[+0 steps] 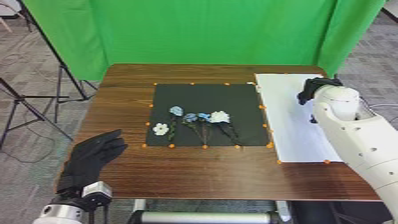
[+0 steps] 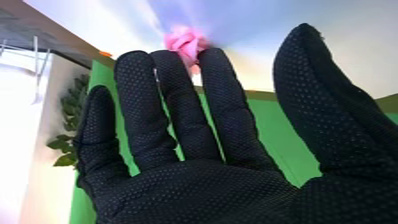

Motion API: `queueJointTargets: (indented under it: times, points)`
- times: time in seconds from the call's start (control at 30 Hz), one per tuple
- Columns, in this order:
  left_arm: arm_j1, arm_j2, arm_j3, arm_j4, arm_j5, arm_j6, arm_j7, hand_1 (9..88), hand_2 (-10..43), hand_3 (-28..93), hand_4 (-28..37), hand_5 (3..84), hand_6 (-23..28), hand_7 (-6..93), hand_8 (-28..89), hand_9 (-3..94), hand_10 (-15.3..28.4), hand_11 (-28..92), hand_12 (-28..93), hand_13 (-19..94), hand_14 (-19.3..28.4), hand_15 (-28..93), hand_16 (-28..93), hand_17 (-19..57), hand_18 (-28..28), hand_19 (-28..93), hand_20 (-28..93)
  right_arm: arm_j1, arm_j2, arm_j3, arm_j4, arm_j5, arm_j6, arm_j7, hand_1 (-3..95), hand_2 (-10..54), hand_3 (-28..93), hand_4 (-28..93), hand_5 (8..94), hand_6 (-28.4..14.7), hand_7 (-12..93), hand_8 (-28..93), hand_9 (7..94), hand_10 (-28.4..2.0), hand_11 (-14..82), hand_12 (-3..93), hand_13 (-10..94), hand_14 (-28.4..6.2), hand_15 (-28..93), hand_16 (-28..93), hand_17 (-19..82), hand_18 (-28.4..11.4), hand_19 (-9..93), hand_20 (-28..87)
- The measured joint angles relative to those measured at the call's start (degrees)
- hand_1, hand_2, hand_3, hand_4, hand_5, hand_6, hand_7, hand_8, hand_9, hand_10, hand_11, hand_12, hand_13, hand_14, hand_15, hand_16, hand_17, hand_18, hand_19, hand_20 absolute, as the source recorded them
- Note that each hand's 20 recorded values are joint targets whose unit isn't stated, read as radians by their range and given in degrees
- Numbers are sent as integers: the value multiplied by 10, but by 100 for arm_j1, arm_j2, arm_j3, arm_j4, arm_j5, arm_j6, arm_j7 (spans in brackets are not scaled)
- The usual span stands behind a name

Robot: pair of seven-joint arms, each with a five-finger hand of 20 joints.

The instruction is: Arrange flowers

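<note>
Green curtain (image 1: 213, 35); left hand (image 1: 87, 159), right hand (image 1: 312, 89): fingers straight. Right wrist view: pink flower (image 2: 184, 41) at fingertips; head view: blue flowers (image 1: 176, 111).

Pretty even light in the head view, tbh: the green curtain (image 1: 213, 35) is lit brightly, with darker bands left along its folds, and the white sheet (image 1: 298, 120) is hit by no harsh shadows. In the right wrist view, the white area (image 2: 27, 115) by the leafy plant (image 2: 67, 125) is nearly blown out, and pale streaks of glare are spread around the pink flower (image 2: 185, 41). The light's source can't be made out.
</note>
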Motion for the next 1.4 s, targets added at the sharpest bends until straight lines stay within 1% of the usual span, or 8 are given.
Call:
queueJointTargets:
  times: [0.3,0.37,0.43,0.57,0.67,0.8,1.03,1.4]
  points:
    - [-2,-44,-14,1,47,-35,-58,303,61,793,-103,508,162,155,-85,425,230,418,104,316,284,633,-127,-69,226,623,161,-42,-13,38,9,58,24,54,319,-83,898,-282,528,-11,202,-144,531,-124,175,158,403,-166,769,150,70,-245,694,496]
    - [-6,-53,-15,2,58,-49,-74,303,60,794,-102,508,163,155,-85,425,230,418,104,316,284,633,-127,-69,227,623,161,-68,-13,52,-9,83,74,93,338,-88,894,-281,545,-8,204,-145,577,-107,212,158,426,-154,766,156,81,-242,698,493]
    - [-9,-61,-18,2,68,-59,-92,303,60,794,-101,507,162,155,-84,425,230,418,104,316,284,633,-127,-68,227,623,161,-105,-9,56,-31,115,167,151,386,-94,882,-281,590,1,226,-154,646,-97,261,161,467,-124,753,194,102,-238,706,488]
    - [-18,-67,-21,4,86,-85,-128,303,61,794,-101,508,163,155,-85,425,231,418,104,317,284,633,-127,-69,227,624,161,-177,-6,57,-70,266,441,385,481,-95,797,-282,649,8,282,-75,773,-64,156,314,524,-56,688,325,139,-233,725,471]
    - [-36,-75,-24,9,107,-113,-173,304,61,795,-99,508,163,155,-84,425,230,418,104,317,284,633,-127,-69,227,623,161,-231,4,43,-75,348,677,583,524,-95,769,-283,706,18,347,-45,845,-39,168,366,601,-22,662,371,170,-232,736,464]
    - [-45,-88,-35,11,126,-140,-217,304,62,794,-98,508,163,155,-84,425,231,418,104,315,284,632,-127,-69,227,624,162,-334,53,-6,-75,366,1023,643,540,-95,767,-283,773,30,362,-37,885,-26,170,383,649,-14,647,391,193,-236,744,462]
    - [-45,-90,-40,11,127,-142,-224,305,61,795,-97,508,162,155,-84,425,230,417,104,316,284,633,-127,-69,228,624,161,-455,225,-283,-101,383,1828,638,538,-95,790,-283,794,24,348,-36,903,-36,160,394,661,-20,642,408,201,-242,750,462]
    - [-50,-70,-29,15,124,-142,-217,305,61,797,-96,508,163,155,-85,425,231,417,104,316,284,632,-127,-69,227,623,161,-173,435,-762,-267,570,2556,694,535,-95,797,-283,800,20,338,-23,904,-40,157,405,658,-22,643,414,202,-243,752,461]
